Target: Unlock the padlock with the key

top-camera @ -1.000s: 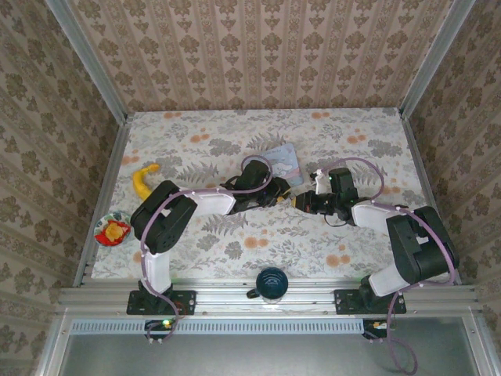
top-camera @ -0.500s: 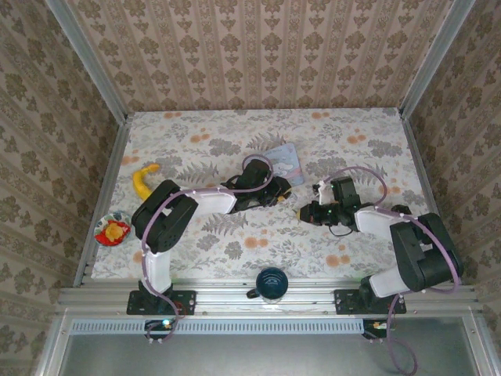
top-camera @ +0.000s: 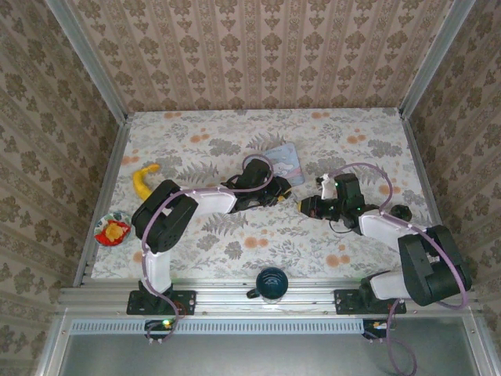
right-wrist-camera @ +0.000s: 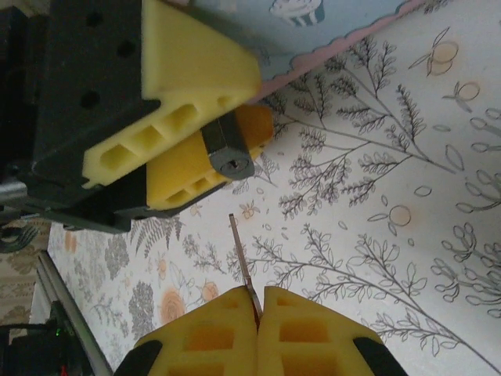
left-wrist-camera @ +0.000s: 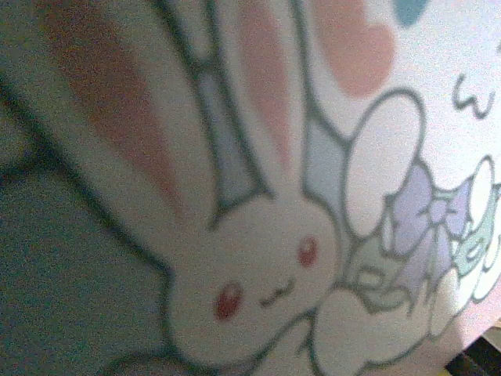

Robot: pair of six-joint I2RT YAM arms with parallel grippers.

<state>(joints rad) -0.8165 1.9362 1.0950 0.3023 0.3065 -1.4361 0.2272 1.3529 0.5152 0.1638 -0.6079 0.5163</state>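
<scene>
In the right wrist view my right gripper [right-wrist-camera: 260, 294] is shut on the key [right-wrist-camera: 242, 257]. Its thin blade points up toward the padlock [right-wrist-camera: 228, 153], a small dark body with its keyhole facing the key. A short gap lies between blade tip and keyhole. My left gripper [right-wrist-camera: 258, 106] is shut on the padlock between yellow fingers [right-wrist-camera: 196, 63]. From above, the left gripper [top-camera: 285, 193] and right gripper [top-camera: 302, 207] face each other near the table's middle, slightly apart. The padlock's shackle is hidden.
A pale blue cartoon tin [top-camera: 283, 163] lies just behind the left gripper, and its bunny picture [left-wrist-camera: 258, 266] sits close to the left wrist camera. A banana [top-camera: 141, 178] and a small bowl [top-camera: 112, 229] are at the left. A dark mug [top-camera: 272, 282] stands at the near edge.
The right gripper, which was tip to tip with the left gripper, has drawn back toward the near right with the key. The left arm has held still.
</scene>
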